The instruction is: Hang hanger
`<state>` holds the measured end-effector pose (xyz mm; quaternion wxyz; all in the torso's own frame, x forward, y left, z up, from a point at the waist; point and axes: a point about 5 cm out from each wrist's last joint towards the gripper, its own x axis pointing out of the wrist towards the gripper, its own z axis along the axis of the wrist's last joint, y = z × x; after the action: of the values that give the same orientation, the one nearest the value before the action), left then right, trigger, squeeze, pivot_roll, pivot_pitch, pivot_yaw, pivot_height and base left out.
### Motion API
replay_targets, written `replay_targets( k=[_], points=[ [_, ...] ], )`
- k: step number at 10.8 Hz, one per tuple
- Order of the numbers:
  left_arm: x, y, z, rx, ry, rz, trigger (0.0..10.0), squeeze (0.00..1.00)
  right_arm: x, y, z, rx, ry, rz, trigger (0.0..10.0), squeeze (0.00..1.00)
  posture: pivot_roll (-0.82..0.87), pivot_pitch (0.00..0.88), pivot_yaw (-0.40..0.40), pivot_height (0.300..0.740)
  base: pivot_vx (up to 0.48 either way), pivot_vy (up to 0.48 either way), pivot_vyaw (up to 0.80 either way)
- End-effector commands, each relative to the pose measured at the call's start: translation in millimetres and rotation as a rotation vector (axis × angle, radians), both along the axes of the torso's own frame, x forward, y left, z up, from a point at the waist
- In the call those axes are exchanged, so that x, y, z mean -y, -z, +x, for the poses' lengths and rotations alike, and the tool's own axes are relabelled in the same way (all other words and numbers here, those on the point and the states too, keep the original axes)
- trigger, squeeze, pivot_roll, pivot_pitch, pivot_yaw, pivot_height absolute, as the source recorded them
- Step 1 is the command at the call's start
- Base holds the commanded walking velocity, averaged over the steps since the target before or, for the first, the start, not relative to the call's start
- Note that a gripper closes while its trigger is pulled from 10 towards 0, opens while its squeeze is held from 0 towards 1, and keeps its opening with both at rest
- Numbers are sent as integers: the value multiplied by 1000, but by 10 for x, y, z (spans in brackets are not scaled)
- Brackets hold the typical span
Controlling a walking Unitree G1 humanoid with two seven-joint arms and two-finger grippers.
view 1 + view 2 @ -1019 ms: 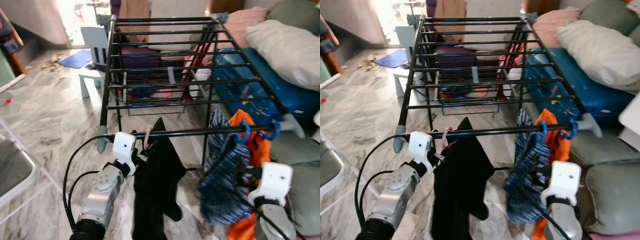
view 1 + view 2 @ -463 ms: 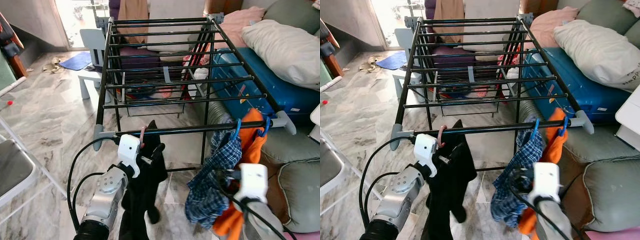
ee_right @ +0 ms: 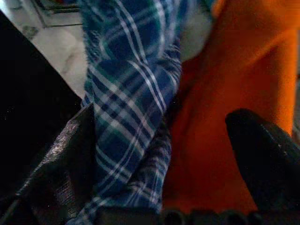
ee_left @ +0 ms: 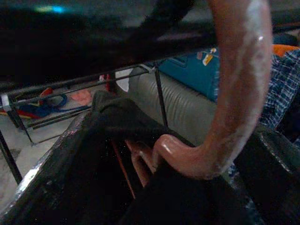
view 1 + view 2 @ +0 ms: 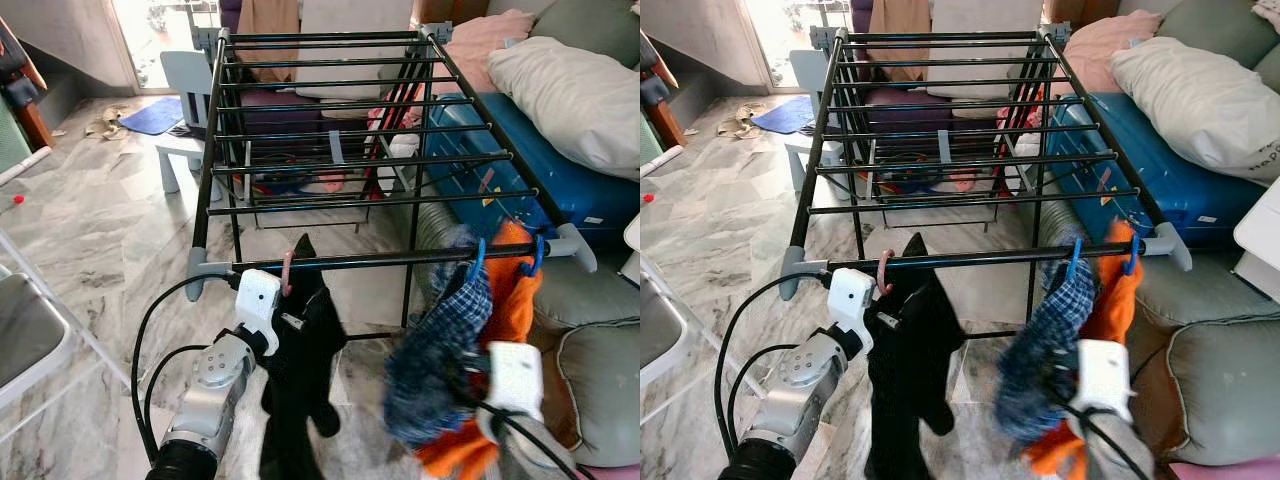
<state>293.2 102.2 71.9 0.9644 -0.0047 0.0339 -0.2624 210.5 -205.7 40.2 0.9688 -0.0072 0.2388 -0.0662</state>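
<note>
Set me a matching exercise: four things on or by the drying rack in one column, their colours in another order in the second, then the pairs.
Things
1. hanger hook by the left hand
2. garment hanging from that hanger
3. checked shirt at the right hand
4. garment beside the shirt

Colours
A. orange
B. black
C. pink
D. blue and white

Pairs: 1-C, 2-B, 3-D, 4-A
</note>
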Motion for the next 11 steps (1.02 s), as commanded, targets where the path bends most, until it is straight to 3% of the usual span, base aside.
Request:
replay_targets(
  k=[1,4,8,9,10,11],
  points=[
    [5,-7,28,3,7,16,10000,0,19,-5,-4,-4,14,3,10000,0,4,0,-11,740,0,0,0],
    [21,12,27,0,22,32,10000,0,43,-35,82,15,-40,-44,10000,0,2,0,-4,740,0,0,0],
    [-11,23,30,3,2,48,10000,0,120,-22,368,-31,-228,-74,10000,0,28,0,-24,740,0,0,0],
    [-6,27,26,2,1,47,10000,0,163,-30,436,-26,-235,-78,8980,0,30,0,-26,740,0,0,0],
    [2,32,22,1,2,47,10000,0,197,-40,487,-17,-254,-97,2235,0,31,0,-27,740,0,0,0],
    [6,43,21,-3,3,49,10000,0,238,-47,537,-13,-258,-107,0,0,30,0,-28,740,0,0,0]
  ],
)
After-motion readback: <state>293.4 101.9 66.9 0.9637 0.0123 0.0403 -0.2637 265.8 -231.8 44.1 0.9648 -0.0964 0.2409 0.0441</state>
